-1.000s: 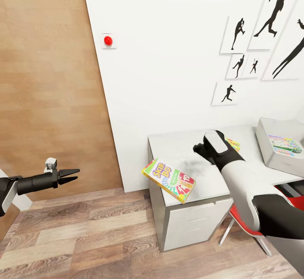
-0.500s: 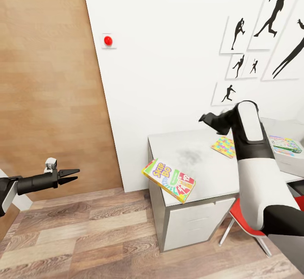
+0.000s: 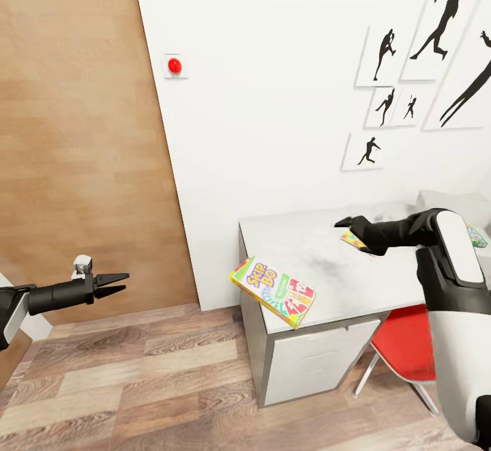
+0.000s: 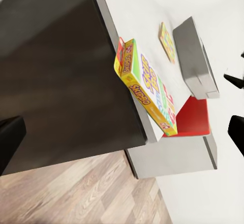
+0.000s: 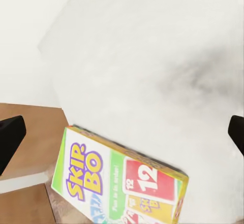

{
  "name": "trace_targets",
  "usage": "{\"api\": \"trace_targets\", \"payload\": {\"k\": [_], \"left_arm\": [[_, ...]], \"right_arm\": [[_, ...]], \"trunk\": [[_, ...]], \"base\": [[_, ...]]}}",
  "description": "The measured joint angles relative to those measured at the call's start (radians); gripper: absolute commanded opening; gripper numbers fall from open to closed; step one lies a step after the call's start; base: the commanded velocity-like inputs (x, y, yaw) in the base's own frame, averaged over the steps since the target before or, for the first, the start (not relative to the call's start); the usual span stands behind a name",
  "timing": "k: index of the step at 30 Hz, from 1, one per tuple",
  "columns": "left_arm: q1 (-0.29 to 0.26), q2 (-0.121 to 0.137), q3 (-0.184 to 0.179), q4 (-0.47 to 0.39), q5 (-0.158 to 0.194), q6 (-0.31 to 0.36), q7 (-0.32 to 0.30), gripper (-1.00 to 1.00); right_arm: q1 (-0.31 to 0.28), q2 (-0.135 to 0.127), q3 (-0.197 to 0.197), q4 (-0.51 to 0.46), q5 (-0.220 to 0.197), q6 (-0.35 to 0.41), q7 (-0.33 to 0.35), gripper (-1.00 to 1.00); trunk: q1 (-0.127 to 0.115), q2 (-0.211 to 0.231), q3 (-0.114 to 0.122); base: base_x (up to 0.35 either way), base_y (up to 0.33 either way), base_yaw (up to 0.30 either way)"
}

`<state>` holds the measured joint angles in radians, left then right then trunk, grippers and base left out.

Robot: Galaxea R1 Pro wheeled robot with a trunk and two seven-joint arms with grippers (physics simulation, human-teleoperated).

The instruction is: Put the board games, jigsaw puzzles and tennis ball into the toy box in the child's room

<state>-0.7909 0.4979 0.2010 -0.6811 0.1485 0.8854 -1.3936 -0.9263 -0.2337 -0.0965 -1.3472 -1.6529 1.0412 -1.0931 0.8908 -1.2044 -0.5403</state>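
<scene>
**Reaching for the Skip-Bo box at the table corner**

Reaching across the table (image 3: 320, 287), the right gripper (image 3: 343, 222) hangs over the bare top, between the Skip-Bo box (image 3: 274, 291) and a jigsaw puzzle (image 3: 352, 239) that the forearm partly covers. In the right wrist view its fingertips sit at the two side edges with wide clear space between them, so the jaws stand apart and hold nothing.

The Skip-Bo box lies at the near corner of the table, over the drawer cabinet (image 3: 310, 364), and overhangs the table edge; the left wrist view shows it (image 4: 150, 93) jutting past that edge. The toy box (image 4: 195, 59) stands farther along the table from the Skip-Bo box, past the jigsaw puzzle (image 4: 167, 41). A red chair (image 3: 404, 342) is tucked beside the cabinet.

The left gripper (image 3: 110, 283) is held well apart from the table, out over the wood floor, its fingers wide apart and empty.

Judgement: the step in hand is the pick-up of the Skip-Bo box, with the gripper not yet lined up over it. The next move calls for lining up and lowering the open jaws to span the box's narrow width. The overhang is the risk: a push from the table side could tip the box off the edge.
</scene>
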Motion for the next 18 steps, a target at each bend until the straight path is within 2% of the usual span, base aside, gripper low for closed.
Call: {"api": "trace_targets", "payload": {"k": [3,5,10,15,18], "left_arm": [[0.0,-0.001,0.0,0.0,-0.001,0.0,0.0,1.0],[0.0,-0.001,0.0,0.0,-0.001,0.0,0.0,1.0],[0.0,-0.001,0.0,0.0,-0.001,0.0,0.0,1.0],[0.0,-0.001,0.0,0.0,-0.001,0.0,0.001,1.0],[0.0,-0.001,0.0,0.0,-0.001,0.0,0.001,1.0]], "right_arm": [[0.033,-0.035,0.001,-0.021,-0.012,0.0,0.008,1.0],[0.061,-0.049,0.001,-0.035,-0.023,0.0,0.024,1.0],[0.133,-0.071,-0.003,-0.05,-0.068,0.001,0.089,1.0],[0.211,-0.141,0.005,-0.054,-0.085,0.002,0.172,1.0],[0.25,-0.162,0.011,-0.055,-0.087,0.002,0.211,1.0]], "trunk": [[0.0,0.0,0.0],[0.0,0.0,0.0],[0.0,0.0,0.0],[0.0,0.0,0.0],[0.0,0.0,0.0]], "base": [[0.0,0.0,0.0],[0.0,0.0,0.0],[0.0,0.0,0.0],[0.0,0.0,0.0],[0.0,0.0,0.0]]}}
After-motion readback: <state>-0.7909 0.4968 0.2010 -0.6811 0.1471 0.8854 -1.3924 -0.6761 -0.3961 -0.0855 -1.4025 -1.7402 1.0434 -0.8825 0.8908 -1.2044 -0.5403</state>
